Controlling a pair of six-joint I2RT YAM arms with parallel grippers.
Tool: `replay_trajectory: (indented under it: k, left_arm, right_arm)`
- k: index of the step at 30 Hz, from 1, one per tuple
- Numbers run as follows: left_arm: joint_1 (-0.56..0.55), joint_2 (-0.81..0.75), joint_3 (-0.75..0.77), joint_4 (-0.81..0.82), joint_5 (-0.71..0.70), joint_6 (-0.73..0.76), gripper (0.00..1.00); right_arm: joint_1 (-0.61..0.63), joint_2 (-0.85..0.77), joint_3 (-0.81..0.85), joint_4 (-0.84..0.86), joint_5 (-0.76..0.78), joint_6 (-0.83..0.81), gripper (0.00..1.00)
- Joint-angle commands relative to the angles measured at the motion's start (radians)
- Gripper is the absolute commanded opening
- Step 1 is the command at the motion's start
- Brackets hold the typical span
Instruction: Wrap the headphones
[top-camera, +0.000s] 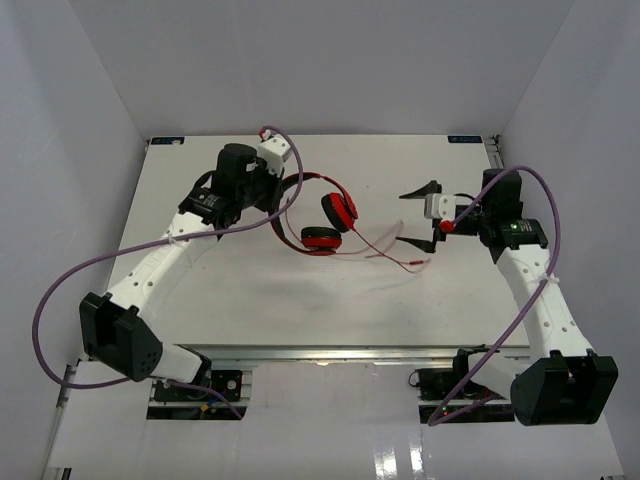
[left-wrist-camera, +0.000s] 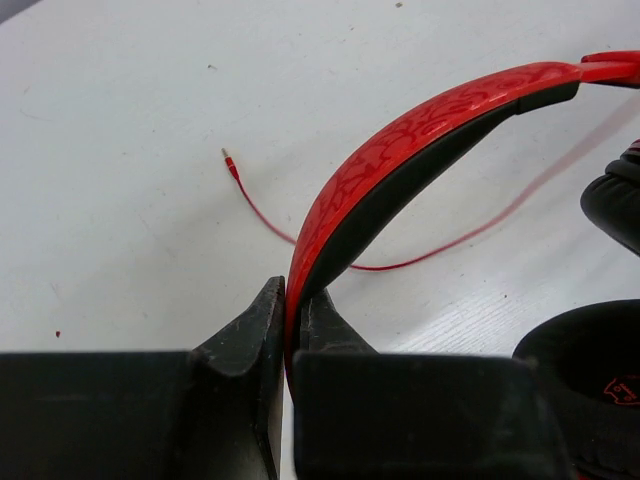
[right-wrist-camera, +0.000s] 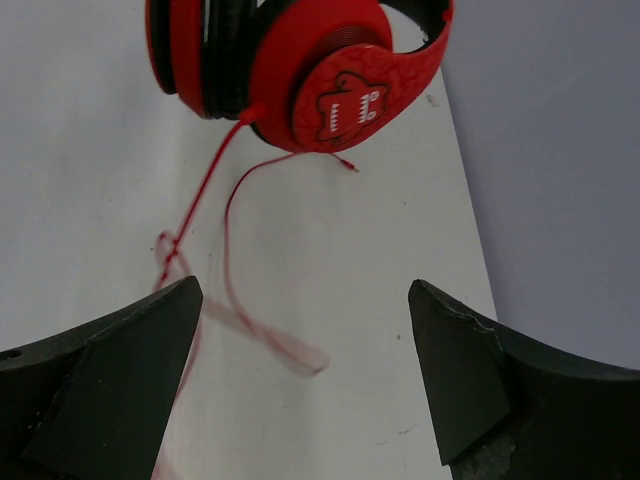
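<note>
The red headphones (top-camera: 330, 225) with black ear pads hang in the air over mid-table. My left gripper (top-camera: 281, 200) is shut on the red headband (left-wrist-camera: 420, 130); in the left wrist view the jaws (left-wrist-camera: 290, 300) pinch the band between them. The thin red cable (top-camera: 385, 248) trails right from the ear cups toward the right gripper. Its plug (left-wrist-camera: 228, 158) lies on the table. My right gripper (top-camera: 405, 218) is open and empty, just right of the headphones. In the right wrist view (right-wrist-camera: 305, 300) a blurred loop of cable (right-wrist-camera: 230, 240) lies below, nearer its left finger, with an ear cup (right-wrist-camera: 340, 100) ahead.
The white table (top-camera: 300, 300) is walled by white panels at the left, back and right. Thick purple arm cables (top-camera: 90, 275) loop beside both arms. The table's right edge (right-wrist-camera: 470, 250) shows close to the right gripper.
</note>
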Motion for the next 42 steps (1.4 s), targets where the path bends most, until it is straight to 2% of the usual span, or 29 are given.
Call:
replay_trajectory:
  k: [1, 4, 8, 11, 13, 15, 17, 21, 24, 30, 36, 42]
  left_arm:
    - [-0.059, -0.053, 0.058, -0.020, -0.042, 0.037, 0.00]
    - [-0.112, -0.073, 0.090, -0.040, -0.066, 0.029, 0.00]
    - [-0.140, -0.087, 0.129, -0.056, -0.116, 0.017, 0.00]
    - [-0.148, -0.098, 0.153, -0.056, -0.132, -0.005, 0.00]
    - [-0.149, -0.100, 0.178, -0.056, -0.148, -0.038, 0.00]
    - [-0.149, -0.100, 0.207, -0.054, -0.164, -0.079, 0.00]
    - [-0.149, -0.101, 0.229, -0.050, -0.192, -0.121, 0.00]
    - [-0.149, -0.123, 0.270, -0.020, -0.216, -0.208, 0.00]
    - [-0.149, -0.142, 0.293, 0.002, -0.199, -0.270, 0.00]
    - [-0.149, -0.163, 0.339, 0.024, -0.156, -0.366, 0.00]
    - [-0.148, -0.183, 0.374, 0.043, -0.154, -0.418, 0.00]
    - [-0.149, -0.184, 0.422, 0.063, -0.146, -0.465, 0.00]
  right_arm:
    - [0.013, 0.042, 0.065, 0.270, -0.037, 0.360, 0.90]
    - [0.014, 0.050, 0.070, 0.310, -0.065, 0.427, 0.90]
    - [0.029, 0.036, 0.059, 0.168, -0.205, 0.341, 0.90]
    - [0.051, 0.029, 0.052, 0.108, -0.285, 0.381, 0.90]
    - [0.112, 0.004, 0.005, 0.117, -0.280, 0.441, 0.91]
    - [0.171, -0.050, -0.087, 0.173, -0.190, 0.541, 0.91]
    - [0.236, -0.094, -0.174, 0.454, -0.044, 0.823, 0.90]
    - [0.240, -0.091, -0.248, 0.585, 0.067, 0.942, 0.90]
    - [0.252, -0.062, -0.273, 0.665, 0.066, 0.995, 0.90]
    - [0.299, 0.002, -0.275, 0.679, 0.111, 0.946, 0.90]
    - [0.299, -0.018, -0.323, 0.661, 0.041, 0.842, 0.90]
    - [0.298, -0.035, -0.342, 0.735, 0.006, 0.874, 0.91]
